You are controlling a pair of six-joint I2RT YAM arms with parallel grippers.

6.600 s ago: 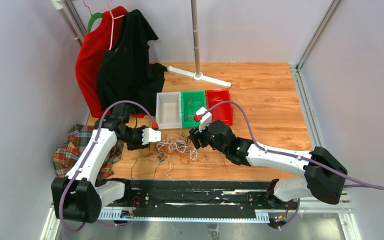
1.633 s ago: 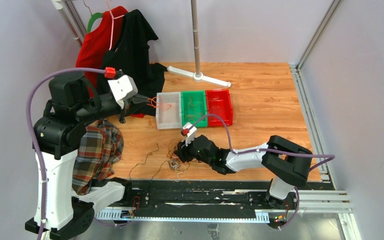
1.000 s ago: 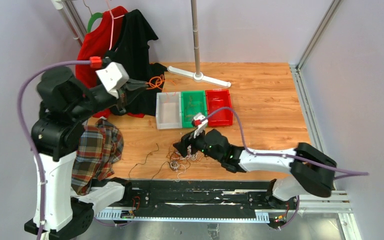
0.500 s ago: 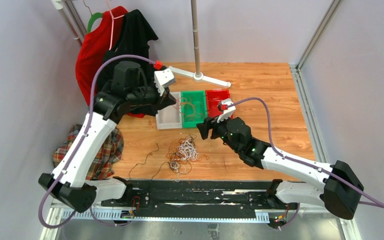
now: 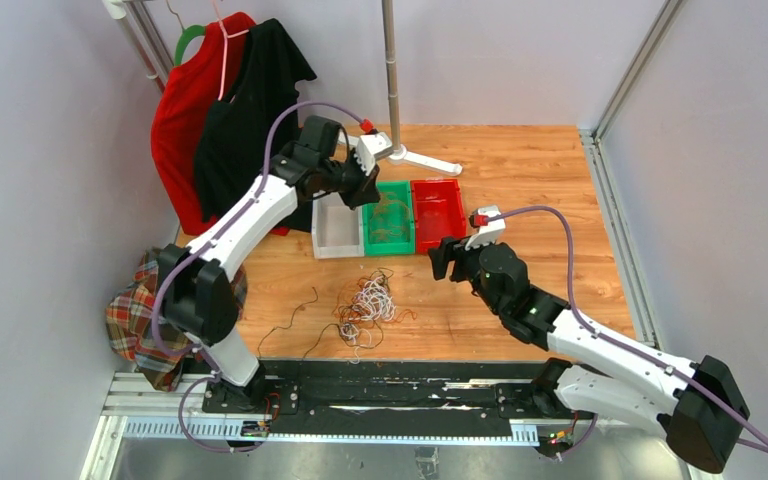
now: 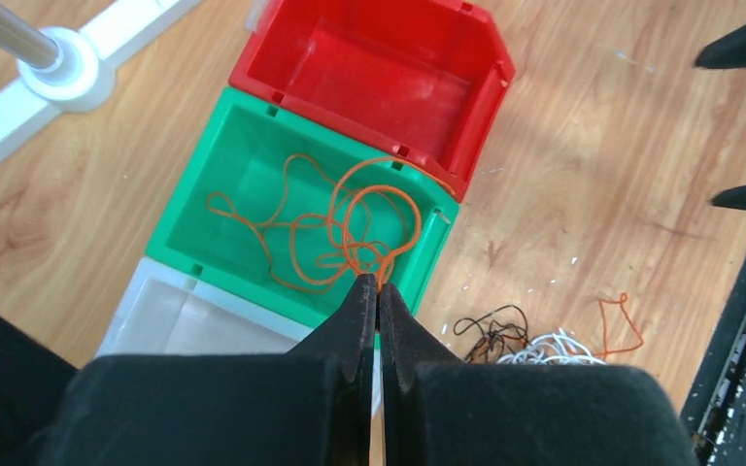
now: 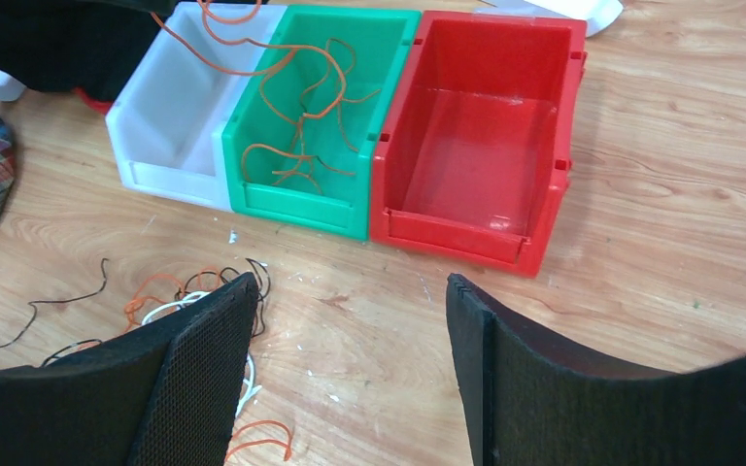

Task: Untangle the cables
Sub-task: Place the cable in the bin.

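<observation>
Now holding an orange cable over the bins

Right at their tips, the left jaws are pressing together on an orange cable [image 6: 355, 238]. Its loops are hanging straight down beneath them and coiling on the floor of the green bin [image 6: 282, 165]. Just beyond these jaws the red bin [image 7: 476, 146] is sitting against the green one. On the near side the white bin [image 7: 170, 107] is touching the green one too.

Meanwhile the right jaws are standing wide apart and gripping nothing. They are hovering over the desk [image 5: 540, 190], just in front of the red bin. Down to their left the tangle [image 5: 368, 303] of white, black and orange cables is lying loose on the desk, well apart from the left jaws and short of the bins.
</observation>
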